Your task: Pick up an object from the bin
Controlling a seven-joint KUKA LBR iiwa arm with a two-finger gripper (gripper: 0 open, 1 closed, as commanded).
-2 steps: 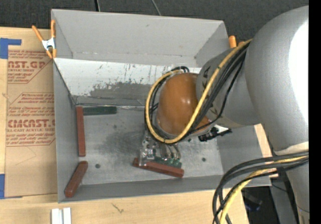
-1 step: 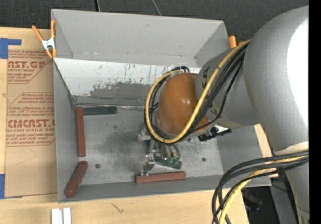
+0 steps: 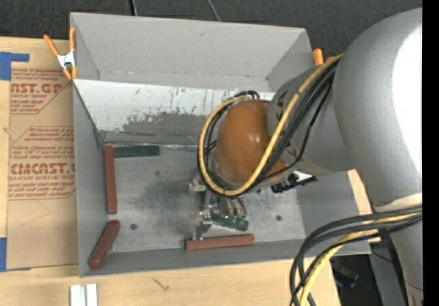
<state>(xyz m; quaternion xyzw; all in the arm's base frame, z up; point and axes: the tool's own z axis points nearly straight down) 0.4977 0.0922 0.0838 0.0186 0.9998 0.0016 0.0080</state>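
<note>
My gripper point(image 3: 208, 214) hangs low over the bin floor in the front middle, under the arm's orange dome. A reddish-brown flat bar point(image 3: 219, 243) lies just in front of it along the bin's front wall, close to its tip but apart from it as far as I can see. A small green and black piece point(image 3: 231, 220) sits right beside the gripper's lower end. I cannot tell whether it is a loose thing or part of the gripper.
A second reddish-brown bar point(image 3: 110, 180) lies along the left wall. A third one point(image 3: 103, 244) rests slanted in the front left corner. A dark green bar point(image 3: 136, 151) lies at the foot of the back wall. The arm covers the bin's right side.
</note>
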